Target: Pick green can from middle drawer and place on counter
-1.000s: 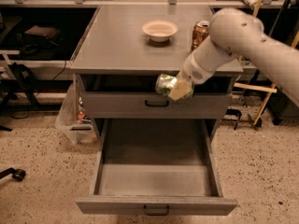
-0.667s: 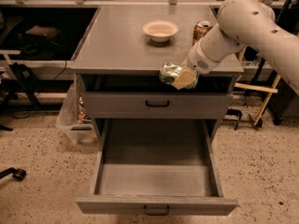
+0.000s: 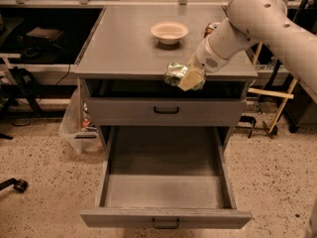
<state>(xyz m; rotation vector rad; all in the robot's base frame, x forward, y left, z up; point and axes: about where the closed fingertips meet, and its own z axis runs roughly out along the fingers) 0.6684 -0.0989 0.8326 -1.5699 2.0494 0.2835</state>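
At counter (image 3: 129, 43) front edge, right of centre: gripper (image 3: 190, 78) clamped on green can (image 3: 173, 73), with one tan finger (image 3: 192, 77) pressed across the can's right side. Holding it tilted at edge level, partly over the counter lip, partly over the gap below. Can't tell whether it touches the lip.

Arm reaching in from beyond counter's right rear corner. Fat white link high at top right, forearm sloping down and left across counter's right side, wrist aimed at the front edge.

On counter, rear centre: pale bowl (image 3: 169, 31), upright, well apart from green can. Just right of bowl, behind the forearm: brown can (image 3: 211, 28), mostly hidden by the arm. Both sitting behind the gripper, well back from the front edge.

Directly below counter: upper drawer front (image 3: 166, 110), shut, dark bow handle at centre. Below that: middle drawer (image 3: 163, 190), pulled out toward the camera, flat grey floor showing, handle on its front at bottom of view. Green can held above the upper drawer front, well above middle drawer.

Left of counter, down at floor level: clear plastic bag or bin (image 3: 74, 128) against the cabinet side. Right of counter: wooden frame (image 3: 277, 95) standing on speckled floor.
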